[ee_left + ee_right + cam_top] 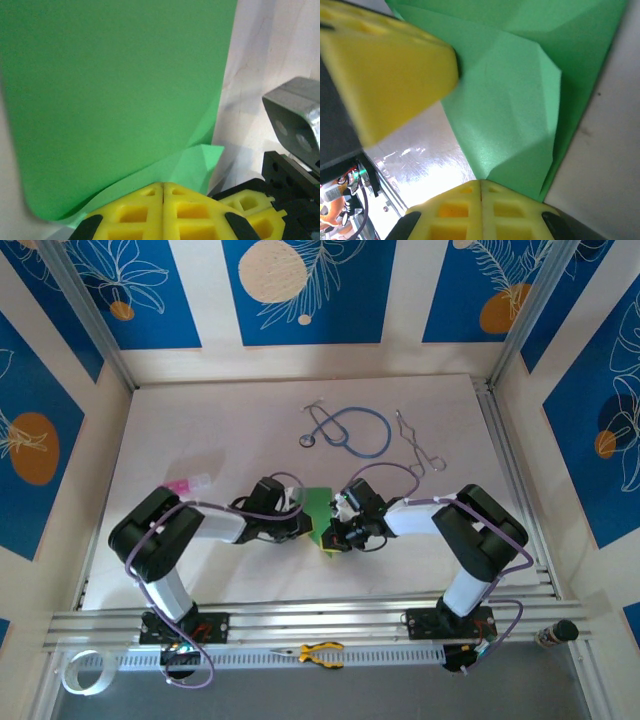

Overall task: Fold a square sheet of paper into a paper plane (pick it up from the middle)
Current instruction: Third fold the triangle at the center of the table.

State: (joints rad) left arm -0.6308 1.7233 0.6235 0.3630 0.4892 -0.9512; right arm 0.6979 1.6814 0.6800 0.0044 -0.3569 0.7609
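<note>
**Top external view: the right claw pinches the green paper and the closed left claw presses on its fold at mid-table**

Top external shows the two arms bent inward so that their heads meet near the middle of the white table. The green sheet of paper is between them, held where the left gripper and the right gripper come together.

Seen from the left wrist, the left gripper has its yellow fingers pressed together, seam tight, pressing on the folded part of the green sheet of paper. The sheet rises broad and flat above the fingertips, with a second, paler layer folded over on top of it. One yellow finger of the right gripper sits just beside it.

Seen from the right wrist, the right gripper is likewise pressed together on the green sheet of paper, which shows several creases and overlapping layers. A yellow finger of the left gripper touches the sheet from the upper left.

Farther back on the table lie a blue stethoscope and a bent wire piece. A small pink and white piece lies to the left, and yellow-handled pliers rest on the front rail.
</note>
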